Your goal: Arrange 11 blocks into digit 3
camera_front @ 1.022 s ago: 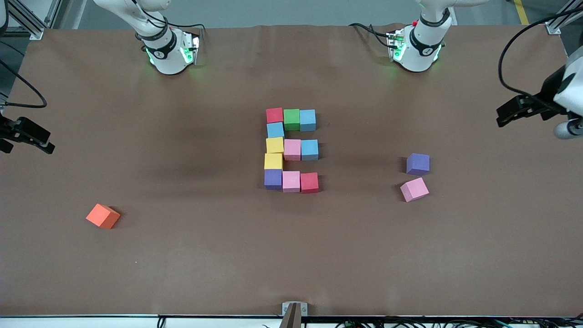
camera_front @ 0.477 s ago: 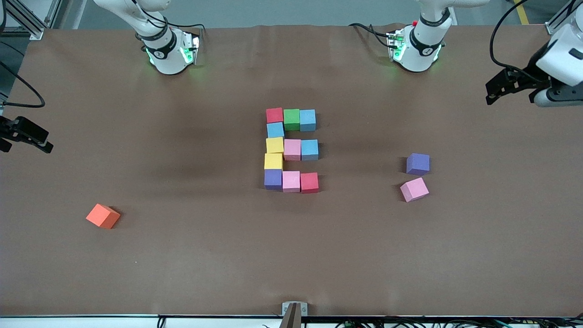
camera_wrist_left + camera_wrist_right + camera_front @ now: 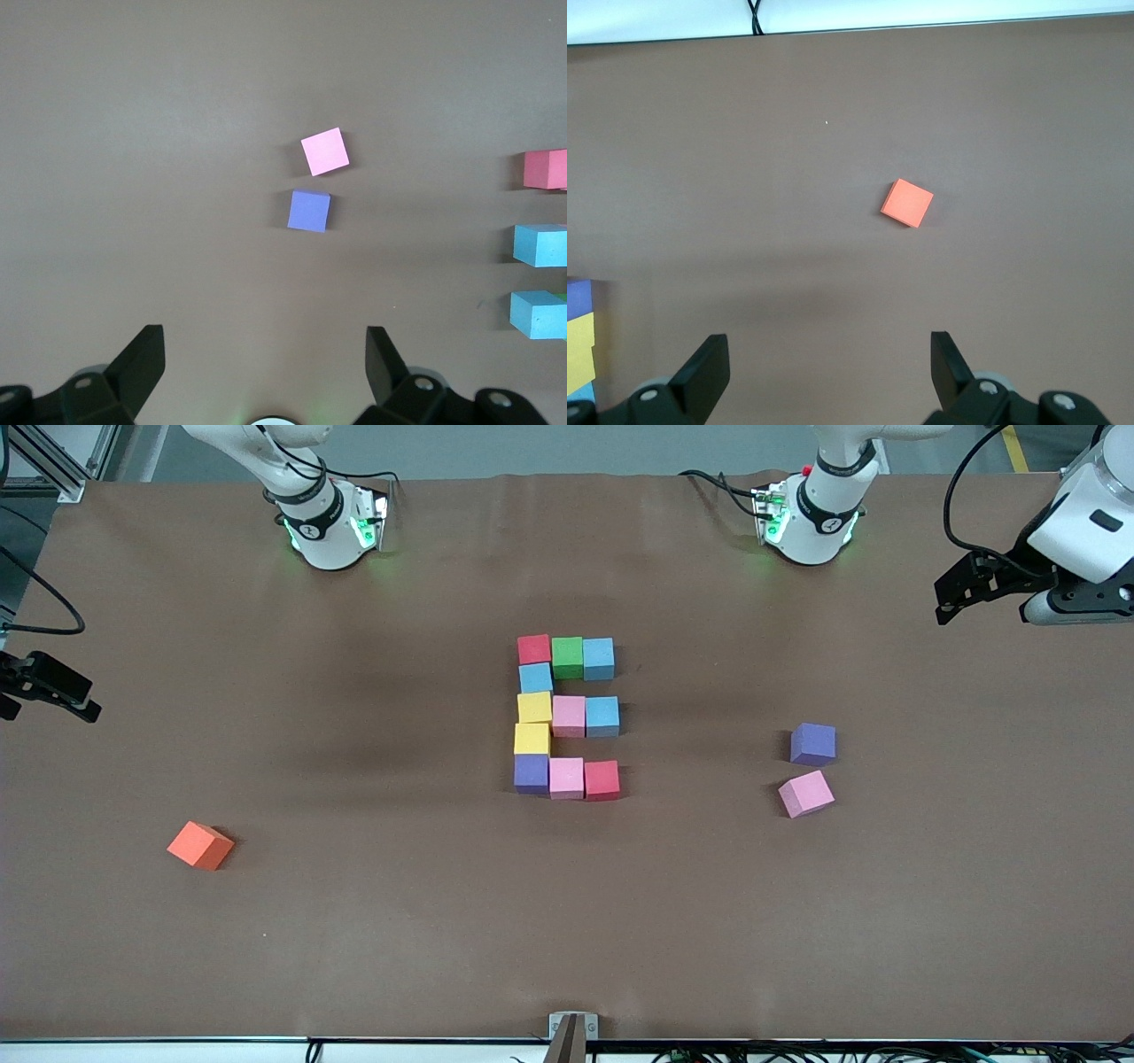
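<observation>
Counting eleven blocks [image 3: 567, 716] already forming the 3 mid-table, so it looks finished, with left gripper [image 3: 952, 598] and right gripper [image 3: 53, 691] both empty, spread wide at the table ends.

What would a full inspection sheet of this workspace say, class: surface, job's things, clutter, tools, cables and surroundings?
Surface: brown matte table cover, flat, faint creases.
Job's things: eleven small foam cubes packed mid-table in three rows joined by one column: red, green, blue; blue; yellow, pink, blue; yellow; purple, pink, red.
Clutter: loose purple foam cube and loose pink foam cube toward the left arm's end; orange foam cube toward the right arm's end.
Tools: left tool open, empty, raised at its table end; right tool open, empty, likewise.
Cables: black cables trail from both arms.
Surroundings: metal frame at a corner.
</observation>
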